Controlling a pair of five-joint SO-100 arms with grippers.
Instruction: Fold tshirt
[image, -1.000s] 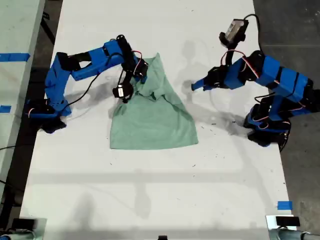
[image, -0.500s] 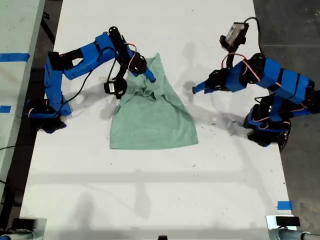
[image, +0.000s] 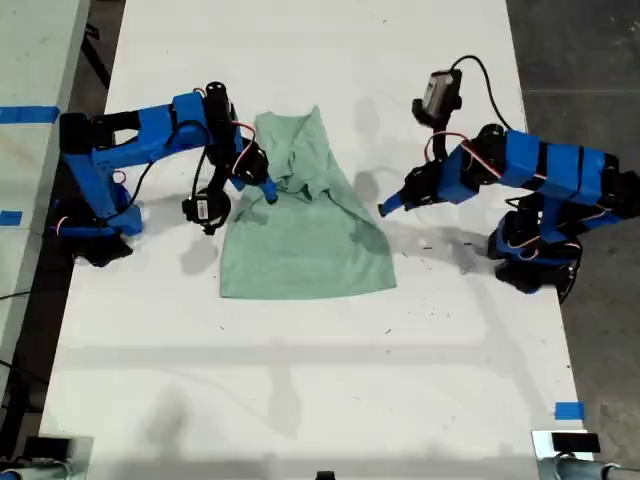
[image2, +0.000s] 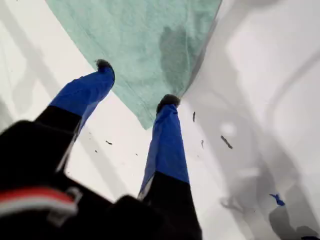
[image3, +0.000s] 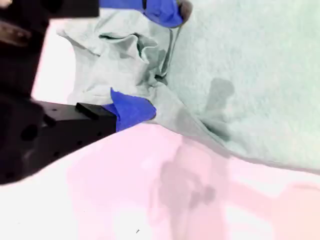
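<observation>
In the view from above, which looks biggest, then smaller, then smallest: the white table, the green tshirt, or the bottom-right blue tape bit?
Exterior view, largest to smallest:
1. white table
2. tshirt
3. blue tape bit

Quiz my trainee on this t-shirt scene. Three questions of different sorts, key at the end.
1. True or false: my first gripper is clamped on the tshirt.
2. Where is the tshirt's cloth bunched up? A) by my second gripper, at the shirt's end towards the exterior view's top; B) along the straight edge towards the exterior view's bottom; C) nowhere, it lies flat all over the table.
3. Fill in: the jaws of both grippers stand ____.

Key: 1 false, its fingers are apart with nothing clamped between them, near the shirt's edge; 2 A; 3 open.
</observation>
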